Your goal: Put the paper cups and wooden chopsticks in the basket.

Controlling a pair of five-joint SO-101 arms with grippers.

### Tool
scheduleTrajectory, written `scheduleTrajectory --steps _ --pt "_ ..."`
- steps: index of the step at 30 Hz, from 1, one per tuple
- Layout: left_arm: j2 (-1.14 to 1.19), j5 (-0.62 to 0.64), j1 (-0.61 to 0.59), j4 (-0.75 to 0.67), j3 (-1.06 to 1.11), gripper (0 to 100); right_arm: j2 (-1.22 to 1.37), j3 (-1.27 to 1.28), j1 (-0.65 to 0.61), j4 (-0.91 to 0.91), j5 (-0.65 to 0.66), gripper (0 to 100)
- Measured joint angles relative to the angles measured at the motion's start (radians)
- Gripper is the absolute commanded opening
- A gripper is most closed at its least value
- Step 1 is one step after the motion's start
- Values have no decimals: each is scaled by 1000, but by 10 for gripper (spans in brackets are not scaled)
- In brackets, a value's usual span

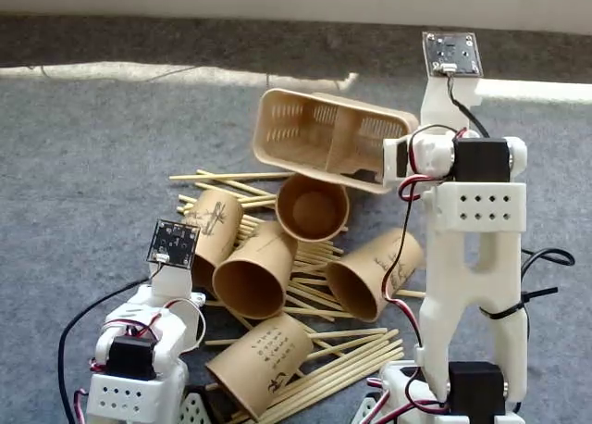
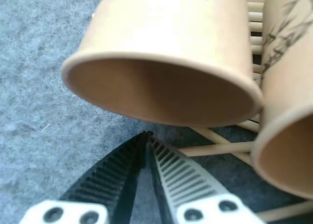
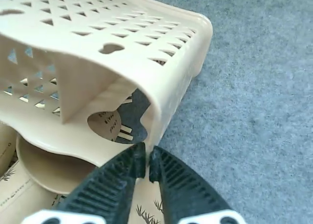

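A grey felt-covered table (image 1: 92, 165) is seen under everything. The right arm (image 1: 472, 248) is raised tall at the right of the high view, and the left arm (image 1: 139, 359) is kept low at the near left.

The basket (image 1: 324, 137) is tipped onto its side at the far middle of the table, its open top turned toward the near edge. Its lower rim is laid over one cup (image 1: 313, 206) whose mouth faces upward.

Five paper cups (image 1: 254, 276) are counted, all outside the basket. Four are lying on their sides in a loose cluster in front of it. The wooden chopsticks (image 1: 342, 364) are scattered beneath and around the cups, also outside the basket.

The right gripper (image 3: 147, 158) is closed to a thin slit, and the corner edge of the basket (image 3: 98, 33) rim is pinched between its tips. The cup under the basket (image 3: 54, 172) is seen just beside them.

The left gripper (image 2: 146, 138) is closed with its tips met, and nothing is held. It is placed low over the felt, just in front of the open rim of a lying cup (image 2: 161, 62), with no contact seen. A second cup (image 2: 288, 111) and some chopsticks (image 2: 220, 148) lie beside it.
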Motion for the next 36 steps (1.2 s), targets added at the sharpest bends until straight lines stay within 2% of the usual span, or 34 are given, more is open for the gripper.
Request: scheduleTrajectory --steps 5,10,19,25,36 --pt "0 0 0 0 0 14 0 0 21 0 -3 6" --pt "0 0 0 0 0 14 0 0 68 -11 -63 6" --pt "0 0 0 0 0 14 0 0 72 -91 -199 8" --pt "0 0 0 0 0 14 0 0 71 -109 -267 80" --pt "0 0 0 0 0 14 66 5 72 -149 -281 83"
